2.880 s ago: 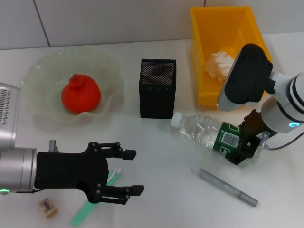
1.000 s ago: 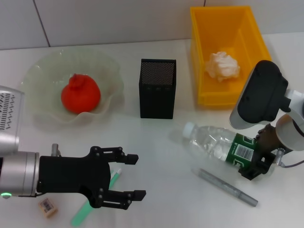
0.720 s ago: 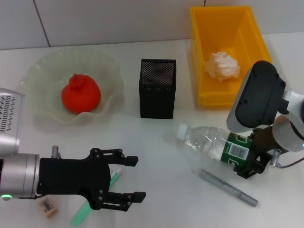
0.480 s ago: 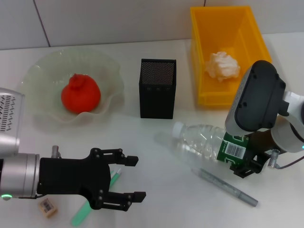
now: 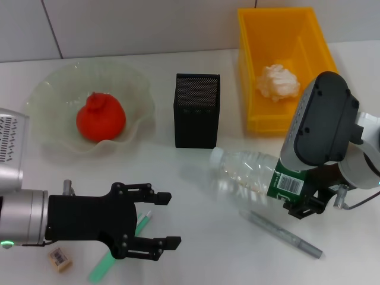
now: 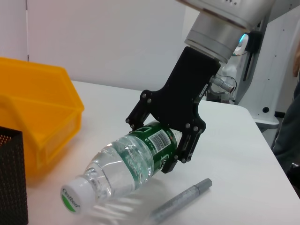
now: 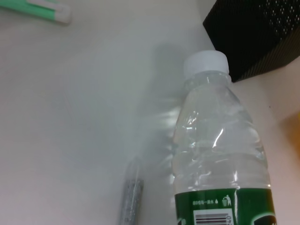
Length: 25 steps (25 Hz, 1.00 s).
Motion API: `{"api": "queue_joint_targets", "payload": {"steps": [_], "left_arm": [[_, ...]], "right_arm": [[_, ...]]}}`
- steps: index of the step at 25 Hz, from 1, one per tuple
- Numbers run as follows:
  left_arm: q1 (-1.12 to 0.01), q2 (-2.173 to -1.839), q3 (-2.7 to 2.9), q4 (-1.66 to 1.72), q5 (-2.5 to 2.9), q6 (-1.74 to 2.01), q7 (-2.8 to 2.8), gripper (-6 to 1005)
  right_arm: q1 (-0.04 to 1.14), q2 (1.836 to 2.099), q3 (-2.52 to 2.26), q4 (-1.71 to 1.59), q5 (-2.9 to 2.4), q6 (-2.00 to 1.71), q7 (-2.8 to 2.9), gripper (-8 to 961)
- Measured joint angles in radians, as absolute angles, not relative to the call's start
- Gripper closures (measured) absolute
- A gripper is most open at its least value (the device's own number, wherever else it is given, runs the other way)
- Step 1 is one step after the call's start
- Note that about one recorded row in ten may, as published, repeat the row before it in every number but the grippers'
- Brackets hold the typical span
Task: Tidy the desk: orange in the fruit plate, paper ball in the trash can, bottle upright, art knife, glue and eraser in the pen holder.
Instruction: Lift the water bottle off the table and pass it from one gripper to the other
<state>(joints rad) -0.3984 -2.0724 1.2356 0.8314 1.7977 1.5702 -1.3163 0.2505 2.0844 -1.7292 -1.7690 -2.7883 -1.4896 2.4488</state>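
Now clear ribbed bottle [image 5: 252, 172], green-labelled base in right tool [image 5: 303, 199].

The orange [image 5: 100, 117] is red-orange, in a translucent pale-green plate [image 5: 47, 89] with a wavy rim. The holder [image 5: 197, 110] is black mesh. The bin [image 5: 256, 65] is bright yellow-orange; the paper ball [image 5: 277, 82] in it is white. The bottle [image 5: 255, 173] is clear, with a white cap, a green label and a black-and-white barcode patch. The eraser [image 5: 60, 259] is tan with a barcode. A mint-green stick [image 5: 107, 261] has a white tip. The pen [image 5: 281, 233] is speckled grey. The left gripper [image 5: 148, 226] and right gripper [image 5: 304, 203] are black, on silver-white arms. The table [image 5: 196, 249] is white.
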Motion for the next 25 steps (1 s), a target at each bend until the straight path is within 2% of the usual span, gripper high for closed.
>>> {"api": "queue_joint_targets", "payload": {"steps": [25], "left_arm": [[-0.387,-2.071,1.224,0.831,1.781,1.557,-1.315,201]], "right_arm": [[0.216,2.088,-1.776,-1.887,-2.781,-1.432,2.411,191]]}}
